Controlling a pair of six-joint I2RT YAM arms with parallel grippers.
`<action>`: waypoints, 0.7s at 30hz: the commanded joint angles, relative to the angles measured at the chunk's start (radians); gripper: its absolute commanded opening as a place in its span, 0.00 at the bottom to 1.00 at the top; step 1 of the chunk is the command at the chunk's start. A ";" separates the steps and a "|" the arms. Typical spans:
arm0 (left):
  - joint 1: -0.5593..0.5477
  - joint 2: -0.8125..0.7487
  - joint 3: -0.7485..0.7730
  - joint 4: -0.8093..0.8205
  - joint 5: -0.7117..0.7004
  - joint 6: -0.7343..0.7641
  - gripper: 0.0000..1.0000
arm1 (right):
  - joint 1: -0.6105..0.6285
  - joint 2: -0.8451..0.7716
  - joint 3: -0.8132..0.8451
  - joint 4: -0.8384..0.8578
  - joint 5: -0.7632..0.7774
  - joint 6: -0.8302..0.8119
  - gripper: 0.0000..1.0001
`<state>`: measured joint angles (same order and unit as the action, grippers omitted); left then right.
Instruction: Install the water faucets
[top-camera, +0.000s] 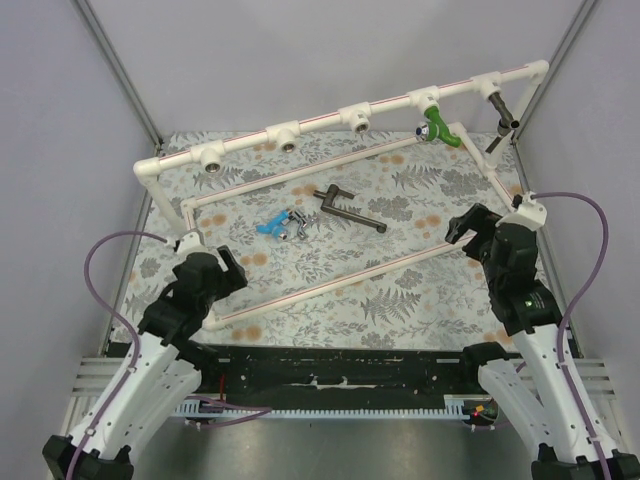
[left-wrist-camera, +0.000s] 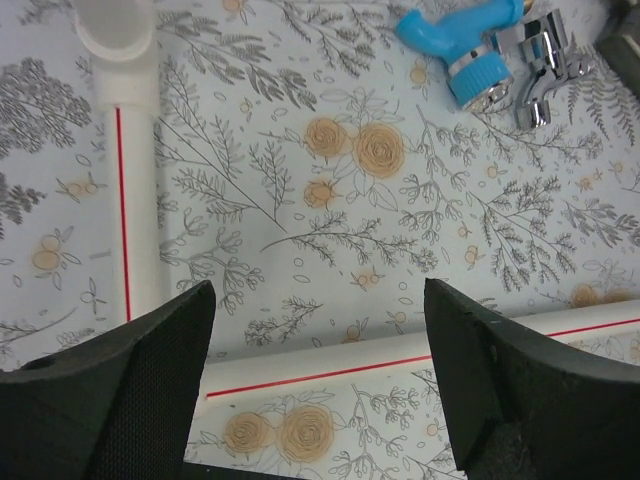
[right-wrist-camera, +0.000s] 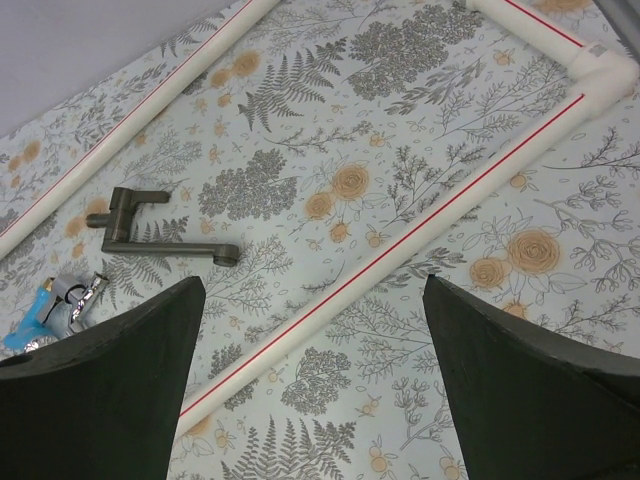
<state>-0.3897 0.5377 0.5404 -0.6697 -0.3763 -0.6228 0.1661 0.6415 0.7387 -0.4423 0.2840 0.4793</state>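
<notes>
A bright green faucet (top-camera: 438, 128) hangs from a fitting on the white pipe frame's top rail (top-camera: 320, 122). A dark tap (top-camera: 503, 118) hangs from the rail's rightmost fitting. On the floral mat lie a light blue faucet (top-camera: 269, 225), a silver faucet (top-camera: 295, 226) touching it, and a long dark grey lever faucet (top-camera: 350, 208). My left gripper (top-camera: 235, 268) is open and empty over the frame's near pipe; its view shows the blue (left-wrist-camera: 470, 50) and silver (left-wrist-camera: 540, 60) faucets far ahead. My right gripper (top-camera: 462, 228) is open and empty; its view shows the grey faucet (right-wrist-camera: 160, 225).
Three open threaded fittings (top-camera: 288, 135) sit along the top rail to the left of the green faucet. The frame's low pipes cross the mat under both grippers, in the left wrist view (left-wrist-camera: 400, 352) and the right wrist view (right-wrist-camera: 400, 250). Grey walls enclose the table.
</notes>
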 joint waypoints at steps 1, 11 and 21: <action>-0.003 0.054 -0.029 0.061 0.118 -0.173 0.87 | 0.001 -0.011 -0.019 0.060 -0.031 0.061 0.98; -0.003 0.105 -0.085 0.177 0.139 -0.249 0.87 | 0.001 0.087 -0.074 0.102 -0.229 0.160 0.97; -0.003 0.062 -0.060 0.165 0.089 -0.166 0.88 | 0.050 0.282 -0.203 0.364 -0.379 0.260 0.87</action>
<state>-0.3901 0.6201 0.4530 -0.5411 -0.2520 -0.8196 0.1810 0.8665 0.5549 -0.2455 -0.0357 0.6930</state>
